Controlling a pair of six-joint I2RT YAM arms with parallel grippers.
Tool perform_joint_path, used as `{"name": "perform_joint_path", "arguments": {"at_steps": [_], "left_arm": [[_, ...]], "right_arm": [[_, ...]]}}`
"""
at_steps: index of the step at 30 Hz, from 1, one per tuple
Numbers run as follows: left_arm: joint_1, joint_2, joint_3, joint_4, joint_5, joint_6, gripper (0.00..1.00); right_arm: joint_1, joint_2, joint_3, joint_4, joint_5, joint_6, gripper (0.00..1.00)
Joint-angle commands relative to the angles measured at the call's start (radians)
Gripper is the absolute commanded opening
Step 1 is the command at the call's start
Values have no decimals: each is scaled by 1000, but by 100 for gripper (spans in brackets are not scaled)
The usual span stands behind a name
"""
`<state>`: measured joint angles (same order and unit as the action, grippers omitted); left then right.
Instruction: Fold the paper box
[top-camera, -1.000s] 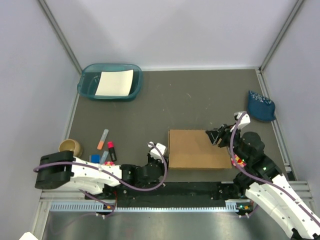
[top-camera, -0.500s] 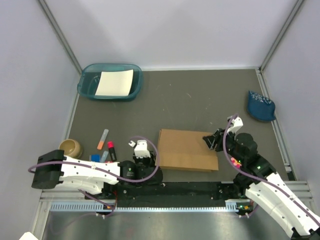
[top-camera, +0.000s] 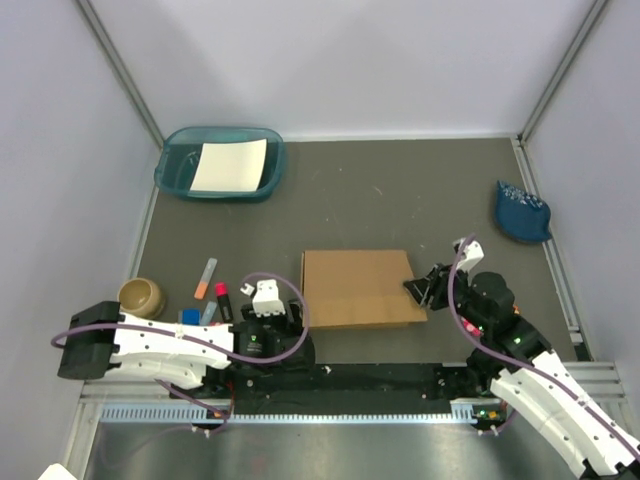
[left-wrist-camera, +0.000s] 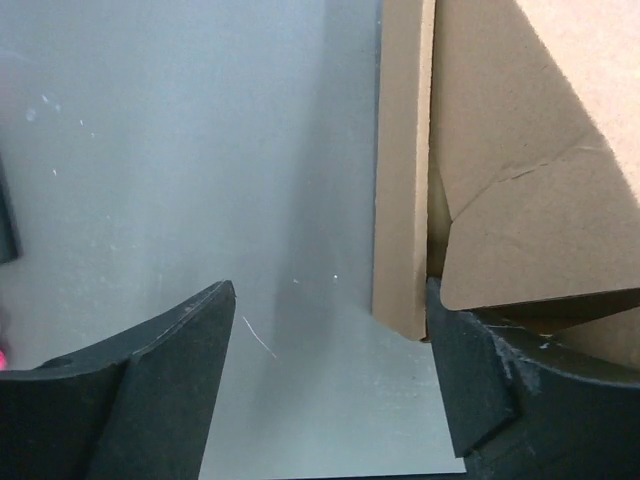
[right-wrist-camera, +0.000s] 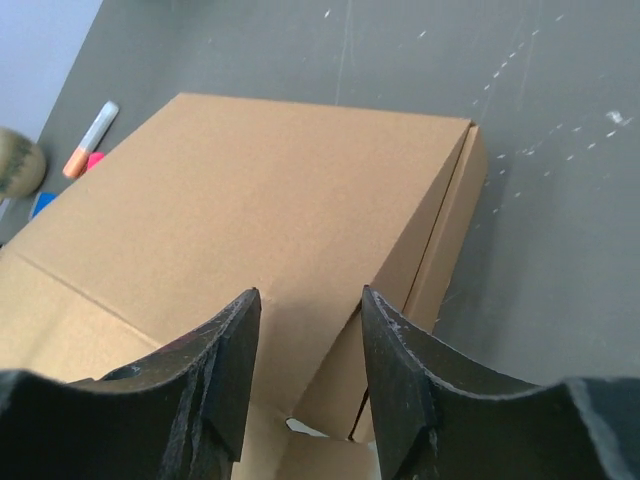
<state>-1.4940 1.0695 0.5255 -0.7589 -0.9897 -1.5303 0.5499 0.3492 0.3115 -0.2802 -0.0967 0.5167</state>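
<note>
Now, paper box (top-camera: 360, 288): plain brown cardboard, lying flat at lower centre of the overhead view, lid side facing up, a fold line running across its near part.
Left gripper (left-wrist-camera: 328, 300): sitting at the box's left edge, fingers spreading wide with bare table showing between them. The finger (left-wrist-camera: 470, 370) at the right of the wrist view is standing just beside the box's corner, where a loose flap is sticking out.
Right gripper (right-wrist-camera: 308, 300): reaching to the box's right edge, jaws standing partway apart over the lid's corner. They are not pinching the cardboard.
Table (top-camera: 400, 190): dark grey, showing pale scuffs and scratches.
Teal tray (top-camera: 172, 165): sitting at upper left, holding a white sheet (top-camera: 230, 165).
Markers: an orange-capped marker (top-camera: 205, 278) and a red marker (top-camera: 222, 300) are lying at lower left, near the left arm. Any print on them is too small to read.
Wooden bowl (top-camera: 140, 293): standing at the far left edge.
Blue pouch (top-camera: 522, 212): resting at the right edge, its white speckling illegible.
</note>
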Motion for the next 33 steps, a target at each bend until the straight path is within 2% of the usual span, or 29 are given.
{"name": "perform_joint_path", "arguments": {"at_steps": [1, 4, 6, 10, 12, 15, 20, 26, 29, 33], "left_arm": [[3, -3, 21, 68, -27, 270, 87], [3, -19, 33, 214, -6, 448, 91], [3, -43, 25, 306, 16, 501, 92], [2, -132, -66, 470, 94, 648, 91], [3, -204, -94, 516, 144, 682, 87], [5, -297, -119, 488, 177, 711, 85], [8, -384, -90, 271, 149, 632, 84], [26, -413, -71, 187, 103, 601, 84], [73, -395, -73, 207, 158, 628, 84], [87, -361, -18, 86, 138, 524, 82]], "right_arm": [[12, 43, 133, 68, -17, 6, 46], [10, 117, 195, 87, -35, 0, 47], [10, 134, 210, 108, -35, -3, 48], [10, 160, 222, 142, -46, -4, 48], [10, 181, 231, 147, -58, -9, 48], [12, 192, 225, 157, -51, -17, 48], [10, 221, 201, 156, -29, -14, 48], [10, 260, 144, 148, 14, -23, 49], [12, 290, 138, 127, 31, -29, 50], [12, 300, 132, 110, 48, -38, 50]]}}
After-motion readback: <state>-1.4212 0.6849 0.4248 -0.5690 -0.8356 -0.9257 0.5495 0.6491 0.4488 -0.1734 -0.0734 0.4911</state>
